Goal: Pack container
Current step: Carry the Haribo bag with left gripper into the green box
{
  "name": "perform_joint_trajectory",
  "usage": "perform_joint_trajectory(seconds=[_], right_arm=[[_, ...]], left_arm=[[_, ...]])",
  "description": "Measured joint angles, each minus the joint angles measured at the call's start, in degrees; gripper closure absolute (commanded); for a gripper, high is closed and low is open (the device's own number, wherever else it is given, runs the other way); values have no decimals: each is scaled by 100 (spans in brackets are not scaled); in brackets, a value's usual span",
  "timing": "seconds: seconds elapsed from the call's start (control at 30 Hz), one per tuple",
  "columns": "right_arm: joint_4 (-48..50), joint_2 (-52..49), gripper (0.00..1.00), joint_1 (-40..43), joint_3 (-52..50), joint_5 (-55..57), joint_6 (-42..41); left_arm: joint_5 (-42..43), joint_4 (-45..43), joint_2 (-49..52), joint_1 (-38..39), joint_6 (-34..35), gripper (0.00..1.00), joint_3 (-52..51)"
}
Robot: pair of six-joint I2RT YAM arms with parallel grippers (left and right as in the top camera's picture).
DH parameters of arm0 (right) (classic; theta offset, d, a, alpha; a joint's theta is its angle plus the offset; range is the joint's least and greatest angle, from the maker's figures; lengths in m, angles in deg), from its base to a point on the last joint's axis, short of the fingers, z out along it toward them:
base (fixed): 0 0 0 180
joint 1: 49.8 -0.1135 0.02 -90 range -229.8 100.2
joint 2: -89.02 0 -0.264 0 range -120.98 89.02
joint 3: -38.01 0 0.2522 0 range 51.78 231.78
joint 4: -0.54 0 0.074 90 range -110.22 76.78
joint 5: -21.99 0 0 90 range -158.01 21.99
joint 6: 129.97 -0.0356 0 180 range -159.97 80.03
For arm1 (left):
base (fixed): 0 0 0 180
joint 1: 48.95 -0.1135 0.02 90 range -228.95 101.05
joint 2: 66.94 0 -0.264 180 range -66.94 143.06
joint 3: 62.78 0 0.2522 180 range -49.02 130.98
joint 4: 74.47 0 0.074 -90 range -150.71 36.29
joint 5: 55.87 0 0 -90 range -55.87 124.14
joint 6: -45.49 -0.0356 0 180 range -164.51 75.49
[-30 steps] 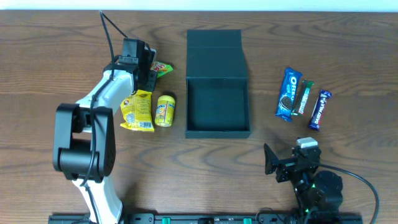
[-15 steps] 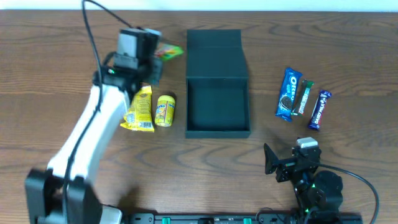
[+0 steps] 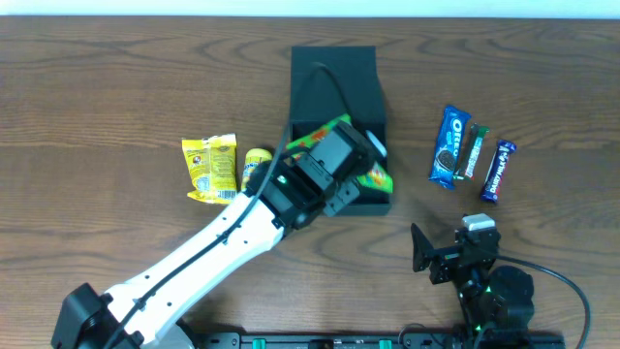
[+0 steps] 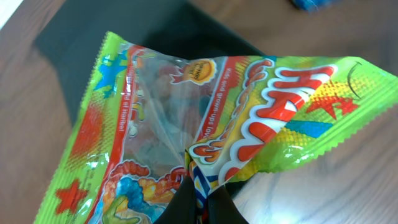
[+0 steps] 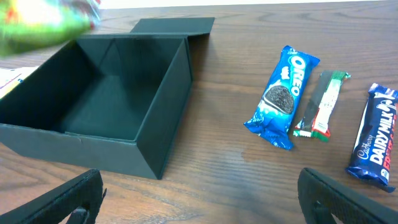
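Left fingers (image 4: 222, 210) pinched shut on a green gummy packet (image 4: 186, 118), held above the open container (image 3: 334, 82), which sits mid-desk (image 3: 97, 78) with its lid flat behind it. Right fingers (image 5: 74, 199) spread wide, holding nothing, low toward the desk's front, right of the container.

Colours across the tabletop (image 3: 97, 87)

The tabletop is brown with darker wood streaks. The container (image 3: 334, 73) is matte dark green, inside and lid alike. The gummy packet (image 4: 249, 130) is lime green with red-and-white lettering, red and blue stars, a yellow dotted patch and a clear window. The Oreo packet (image 5: 283, 96) is bright blue with white letters and a black biscuit; the slim bar (image 5: 320, 106) is green, white and red; the Dairy Milk bar (image 5: 376, 143) is deep blue-purple with white script. The crinkled packet (image 3: 211, 170) and small tub (image 3: 255, 170) are yellow. The left arm (image 3: 223, 237) is white with black joints.
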Motion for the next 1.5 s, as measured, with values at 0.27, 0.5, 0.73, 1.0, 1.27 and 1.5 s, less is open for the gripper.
perform_joint_trajectory(seconds=[0.27,0.5,0.73,1.0,1.27,1.5], right_arm=[[0,0,1,0,0,-2,0],[0,0,1,0,0,0,0],[0,0,1,0,0,0,2],[0,0,1,0,0,0,0],[0,0,1,0,0,0,0],[0,0,1,0,0,0,0]], left_arm=[[267,-63,7,-66,-1932,94,-391],[911,-654,17,-503,-2651,95,-782],[1329,-953,46,-1027,-2758,4,-826],[1493,-1086,70,-1038,-2144,9,-831],[1506,-732,70,-1038,-658,94,-831],[1342,-280,68,-1038,1370,95,-831]])
